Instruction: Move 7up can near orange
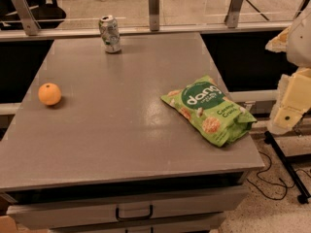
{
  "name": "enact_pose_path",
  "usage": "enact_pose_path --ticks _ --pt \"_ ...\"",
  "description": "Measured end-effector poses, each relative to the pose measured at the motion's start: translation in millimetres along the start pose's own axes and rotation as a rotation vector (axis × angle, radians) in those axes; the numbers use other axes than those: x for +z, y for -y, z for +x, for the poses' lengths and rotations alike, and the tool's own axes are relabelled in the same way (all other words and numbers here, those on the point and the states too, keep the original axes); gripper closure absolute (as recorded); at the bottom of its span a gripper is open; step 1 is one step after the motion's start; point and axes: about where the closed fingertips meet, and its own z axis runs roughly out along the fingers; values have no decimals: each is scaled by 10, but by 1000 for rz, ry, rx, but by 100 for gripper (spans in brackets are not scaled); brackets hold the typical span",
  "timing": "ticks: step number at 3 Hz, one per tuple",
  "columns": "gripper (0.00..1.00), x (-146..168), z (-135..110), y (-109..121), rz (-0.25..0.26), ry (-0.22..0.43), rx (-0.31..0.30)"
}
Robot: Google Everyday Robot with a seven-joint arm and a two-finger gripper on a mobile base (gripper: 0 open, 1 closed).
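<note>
The 7up can stands upright at the far edge of the grey table, a little left of the middle; it is silver-white with green markings and slightly dented. The orange lies near the table's left edge, well in front of and to the left of the can. My gripper is at the right edge of the view, beyond the table's right side and far from both the can and the orange. It holds nothing that I can see.
A green snack bag lies on the right part of the table, near its right edge. A rail with metal posts runs behind the table. A drawer with a handle is below the front edge. Cables and a stand leg are on the floor at right.
</note>
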Motion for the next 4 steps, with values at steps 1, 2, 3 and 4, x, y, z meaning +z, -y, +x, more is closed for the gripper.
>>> enact_pose_path --ticks 1,2,3,4 --pt "0 -3 -5 6 3 2 -1" --pt "0 202 -213 344 19 93 -21" --pt "0 564 -774 879 45 238 -70" --pt "0 711 -1546 1295 120 376 -108"
